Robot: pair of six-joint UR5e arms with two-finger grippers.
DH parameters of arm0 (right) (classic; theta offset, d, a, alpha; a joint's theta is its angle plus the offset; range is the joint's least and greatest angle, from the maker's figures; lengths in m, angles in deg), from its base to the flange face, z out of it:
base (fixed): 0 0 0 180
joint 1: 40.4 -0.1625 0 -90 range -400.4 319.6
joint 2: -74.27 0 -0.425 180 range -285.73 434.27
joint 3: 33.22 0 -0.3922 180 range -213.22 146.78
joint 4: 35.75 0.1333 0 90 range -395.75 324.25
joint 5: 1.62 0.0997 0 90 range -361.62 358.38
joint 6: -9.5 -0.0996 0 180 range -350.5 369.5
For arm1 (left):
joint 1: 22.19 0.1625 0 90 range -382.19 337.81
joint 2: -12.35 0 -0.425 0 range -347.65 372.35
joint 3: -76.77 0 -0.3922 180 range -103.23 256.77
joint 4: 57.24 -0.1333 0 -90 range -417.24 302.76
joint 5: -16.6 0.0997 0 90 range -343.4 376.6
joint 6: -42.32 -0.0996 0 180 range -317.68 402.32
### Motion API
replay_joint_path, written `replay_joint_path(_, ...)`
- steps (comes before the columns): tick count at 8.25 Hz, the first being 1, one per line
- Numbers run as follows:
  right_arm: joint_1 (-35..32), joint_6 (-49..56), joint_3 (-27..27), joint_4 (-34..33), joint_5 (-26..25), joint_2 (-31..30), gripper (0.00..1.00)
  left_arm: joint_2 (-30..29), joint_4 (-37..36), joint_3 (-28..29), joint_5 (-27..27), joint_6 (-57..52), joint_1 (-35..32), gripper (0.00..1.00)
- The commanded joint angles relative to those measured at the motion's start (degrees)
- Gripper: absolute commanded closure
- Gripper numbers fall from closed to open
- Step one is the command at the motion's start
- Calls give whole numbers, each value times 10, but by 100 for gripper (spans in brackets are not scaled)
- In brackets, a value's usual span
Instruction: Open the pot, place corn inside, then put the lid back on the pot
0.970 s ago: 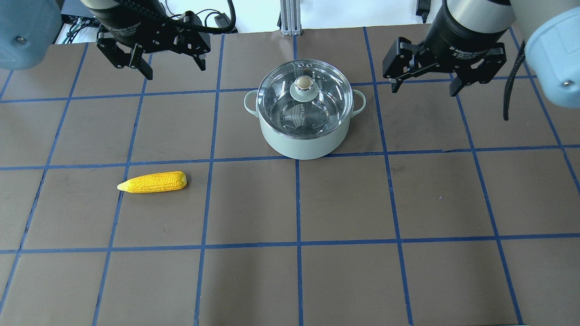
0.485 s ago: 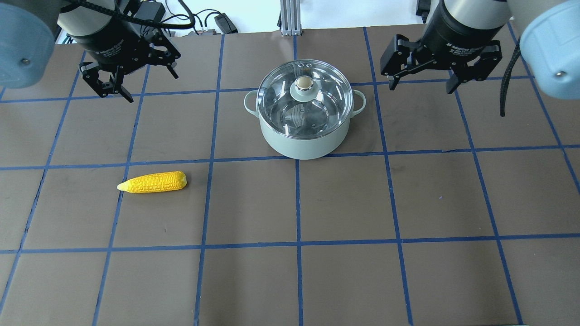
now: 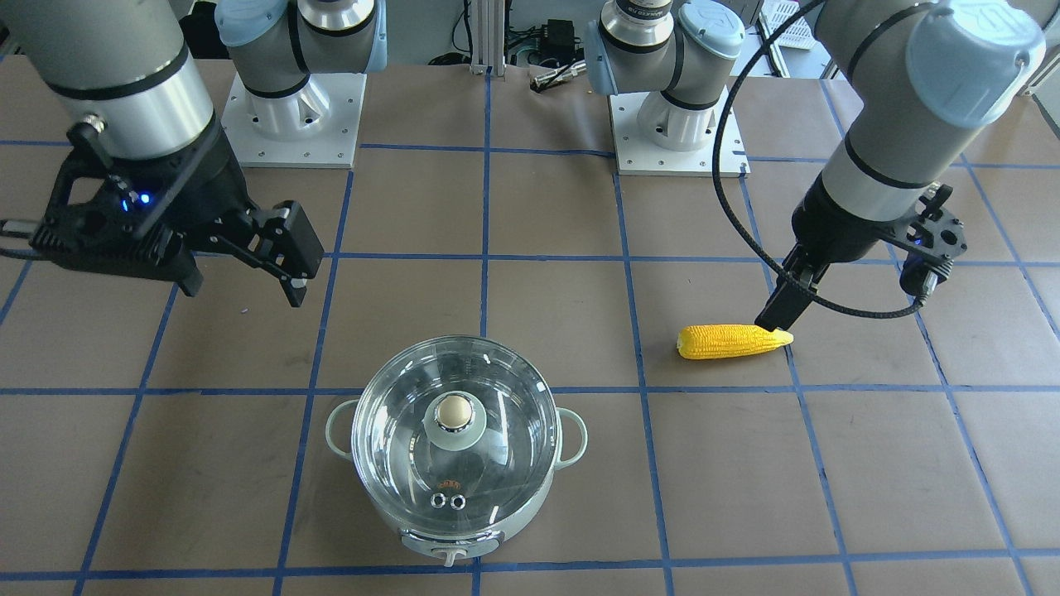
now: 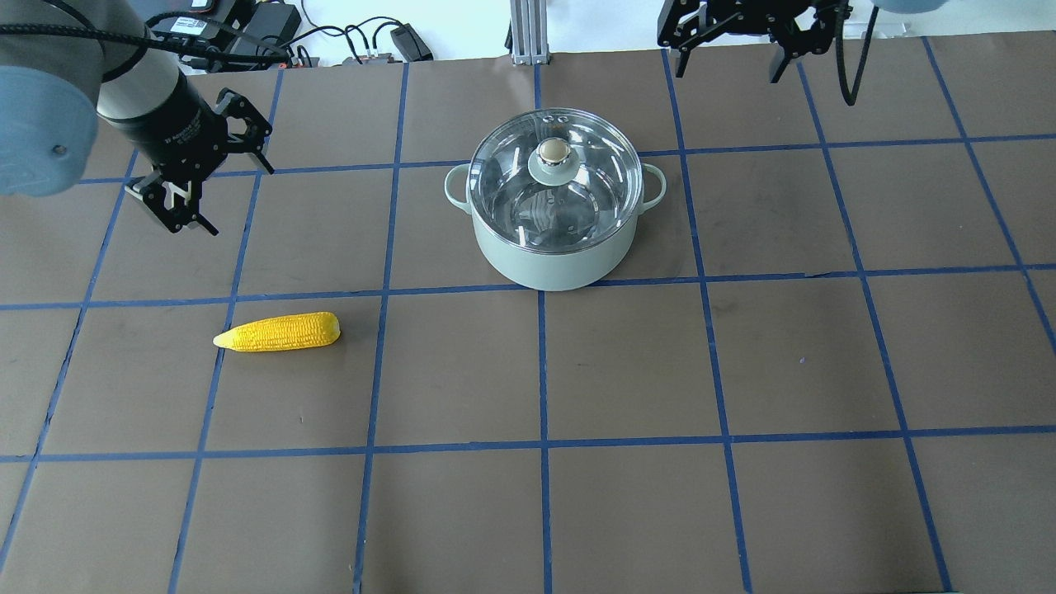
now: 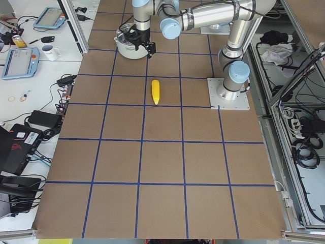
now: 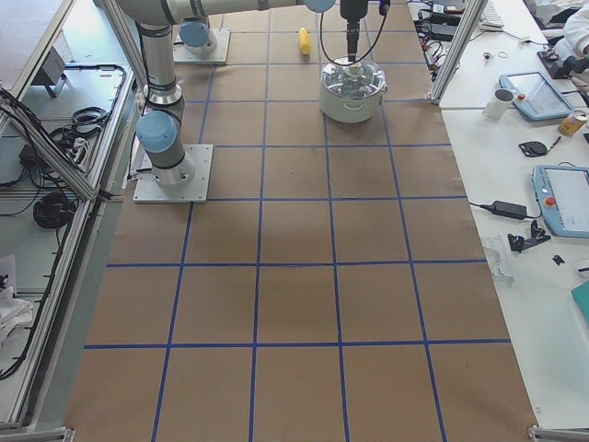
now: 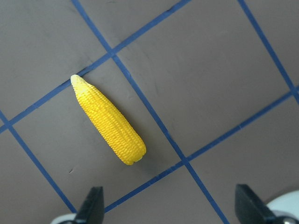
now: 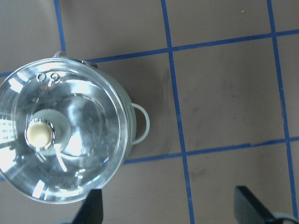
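The pale mint-green pot (image 4: 544,260) stands at the table's middle back with the clear glass lid (image 4: 594,198) on it, beige-capped knob (image 4: 553,152) on top. They also show in the front view, pot (image 3: 573,437) and lid (image 3: 497,406), and in the right wrist view, lid (image 8: 79,154). The yellow corn (image 4: 276,332) lies on the mat at front left; it also shows in the front view (image 3: 733,340) and the left wrist view (image 7: 110,121). My left gripper (image 4: 243,202) is open, above and behind the corn. My right gripper (image 4: 728,70) is open and empty, high and behind-right of the pot.
Blue tape lines grid the brown mat. Cables and power bricks (image 4: 396,37) and an aluminium post (image 4: 524,33) sit past the far edge. The arm bases (image 3: 290,108) (image 3: 675,124) stand on plates at the robot's side.
My left gripper has swung left and nearer, toward the corn, and turned. My right gripper has moved left and up toward the overhead view's top edge. Pot, lid and corn have not moved.
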State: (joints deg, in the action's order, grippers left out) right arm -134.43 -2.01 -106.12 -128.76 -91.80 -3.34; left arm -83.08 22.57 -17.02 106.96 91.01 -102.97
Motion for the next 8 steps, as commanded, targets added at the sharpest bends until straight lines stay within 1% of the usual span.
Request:
replay_joint_path(1, -47, -74, 65, -50, -29, 117, 0, -51, 3, -55, 30, 189, 7, 0)
replay_joint_path(2, -65, -133, 65, -66, -29, 136, 0, -52, -2, -81, 27, 216, 12, 0)
replay_joint_path(3, -90, -170, 65, -96, -25, 155, 0, -52, -6, -100, 24, 230, 25, 0)
replay_joint_path(4, -119, -186, 64, -136, -22, 181, 0, -57, -14, -108, 24, 241, 43, 0)
replay_joint_path(5, -135, -210, 62, -159, -22, 191, 0, -65, -26, -112, 24, 241, 61, 0)
replay_joint_path(6, -136, -201, 58, -163, -22, 194, 0, -80, -96, -131, 16, 244, 74, 0)
replay_joint_path(8, -136, -152, 41, -176, -22, 195, 0, -99, -263, -210, 2, 287, 91, 0)
